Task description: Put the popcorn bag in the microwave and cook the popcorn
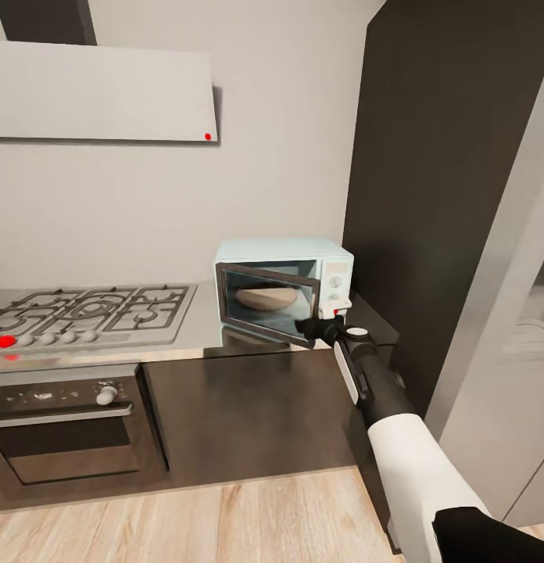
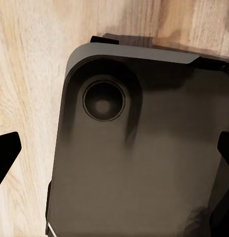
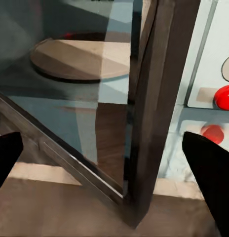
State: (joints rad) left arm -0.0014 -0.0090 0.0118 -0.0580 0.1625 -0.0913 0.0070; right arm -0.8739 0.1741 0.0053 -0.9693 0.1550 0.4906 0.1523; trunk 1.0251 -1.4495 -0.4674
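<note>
Step in hand, as judged: opening the microwave (image 1: 285, 288) door (image 3: 154, 98).

Right gripper (image 1: 313, 327) is held at the door's free edge; in the right wrist view the jaws stand released, spread wide, the edge between them, untouched.

Left gripper (image 2: 114, 153): jaws spread over the robot's dark base (image 2: 139, 148).

Popcorn bag: not located. Turntable (image 3: 80, 59) appears bare.

Next move, as judged: the door to be swung fully clear, then the bag fetched.
</note>
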